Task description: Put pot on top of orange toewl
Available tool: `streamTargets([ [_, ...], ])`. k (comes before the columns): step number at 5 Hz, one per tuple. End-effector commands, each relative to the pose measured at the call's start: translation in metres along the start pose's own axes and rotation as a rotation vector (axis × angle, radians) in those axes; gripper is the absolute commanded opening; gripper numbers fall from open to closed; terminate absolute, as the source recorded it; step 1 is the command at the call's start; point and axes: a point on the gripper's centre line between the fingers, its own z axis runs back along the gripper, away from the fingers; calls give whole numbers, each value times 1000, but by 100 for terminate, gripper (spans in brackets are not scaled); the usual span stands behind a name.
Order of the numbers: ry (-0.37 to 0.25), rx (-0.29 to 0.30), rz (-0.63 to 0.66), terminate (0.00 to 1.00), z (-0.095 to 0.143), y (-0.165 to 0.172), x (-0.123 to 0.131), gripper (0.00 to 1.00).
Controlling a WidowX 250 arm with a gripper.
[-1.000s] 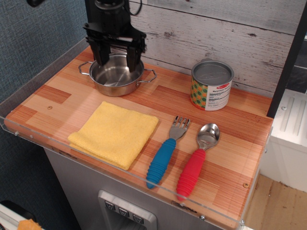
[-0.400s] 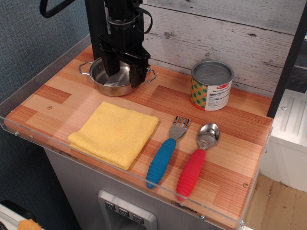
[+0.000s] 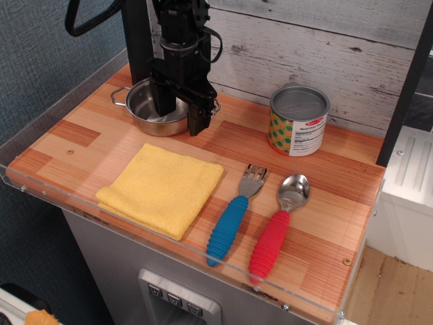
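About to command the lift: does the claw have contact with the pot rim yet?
Cannot tell. The claw straddles the pot rim, but the only view hides any contact.

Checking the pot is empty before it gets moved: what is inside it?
One gripper finger dips inside the pot, the other is outside its right rim. The visible left interior is bare steel; the part behind the gripper is hidden.

I count: one pot (image 3: pixel 145 108), one towel (image 3: pixel 161 188), one can (image 3: pixel 298 120), one fork (image 3: pixel 233 215), one spoon (image 3: pixel 277 230), my one gripper (image 3: pixel 181 118).
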Motion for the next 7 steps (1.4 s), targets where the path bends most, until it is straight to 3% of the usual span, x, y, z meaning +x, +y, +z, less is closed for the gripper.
streamTargets([
  [1, -40, 29, -40, 0, -5, 7, 5, 100],
  [2, -73, 5, -49, 0, -6, 9, 5, 0],
  [3, -93, 7, -57, 0, -3, 9, 3, 0],
  [5, -138, 87, -49, 0, 18, 9, 1, 0],
  [7, -137, 151, 22, 0, 44, 1, -1, 0],
])
